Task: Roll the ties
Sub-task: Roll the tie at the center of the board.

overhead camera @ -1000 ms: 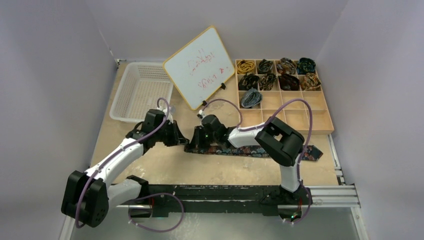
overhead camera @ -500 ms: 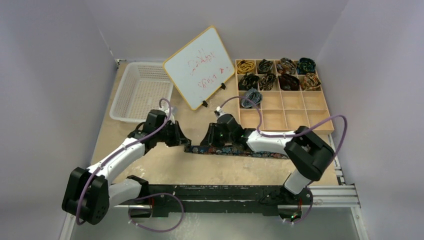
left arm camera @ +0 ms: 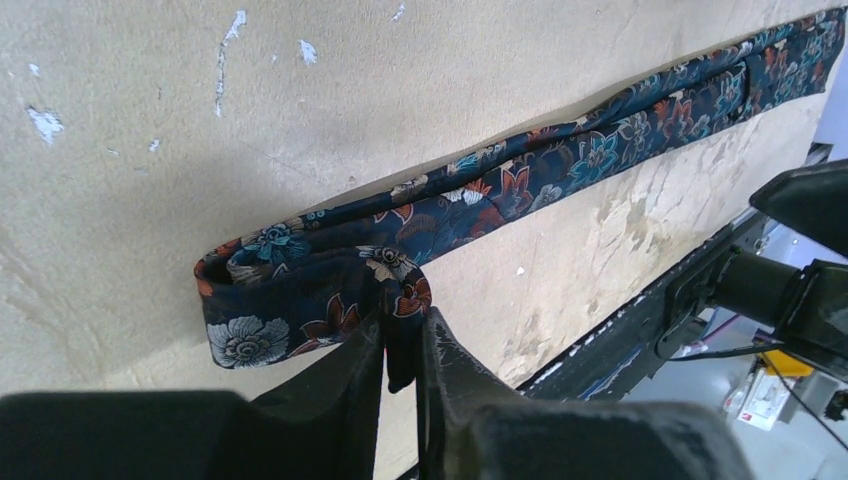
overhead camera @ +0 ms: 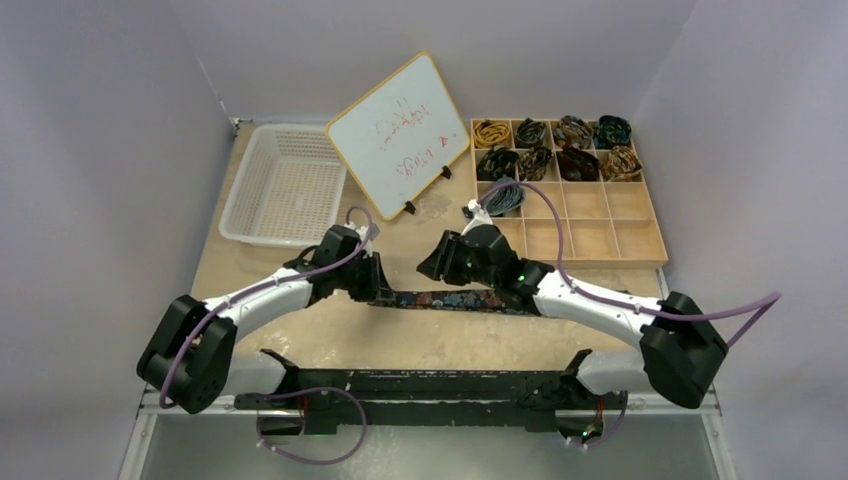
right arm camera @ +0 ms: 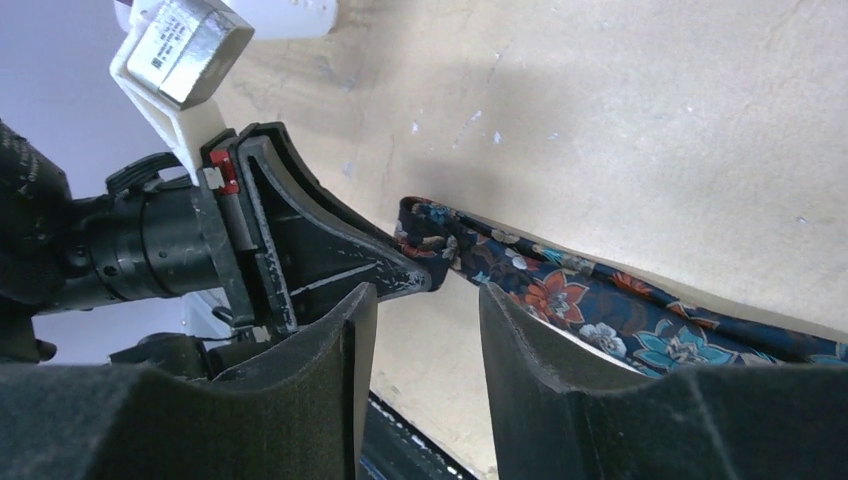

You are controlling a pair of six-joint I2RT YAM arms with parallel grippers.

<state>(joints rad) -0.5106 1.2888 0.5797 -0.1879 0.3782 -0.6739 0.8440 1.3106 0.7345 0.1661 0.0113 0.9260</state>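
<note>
Top external: your tie [overhead camera: 455, 299] lies left-to-right across the desk [overhead camera: 430, 342], folded left end at the left fingers [overhead camera: 369, 285]. Left wrist: they're easing open on that fold. Right wrist: right fingers [right arm camera: 545, 370] stand wide, empty, just beside the same end.

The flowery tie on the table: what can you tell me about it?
The tie is a long, narrow strip of dark navy fabric with red, teal and white flowers. It lies flat and straight on the worn wooden table. One end is folded back into a loop, and the left claw is easing open on that fold. The right claw is open nearby, not gripping it.
</note>
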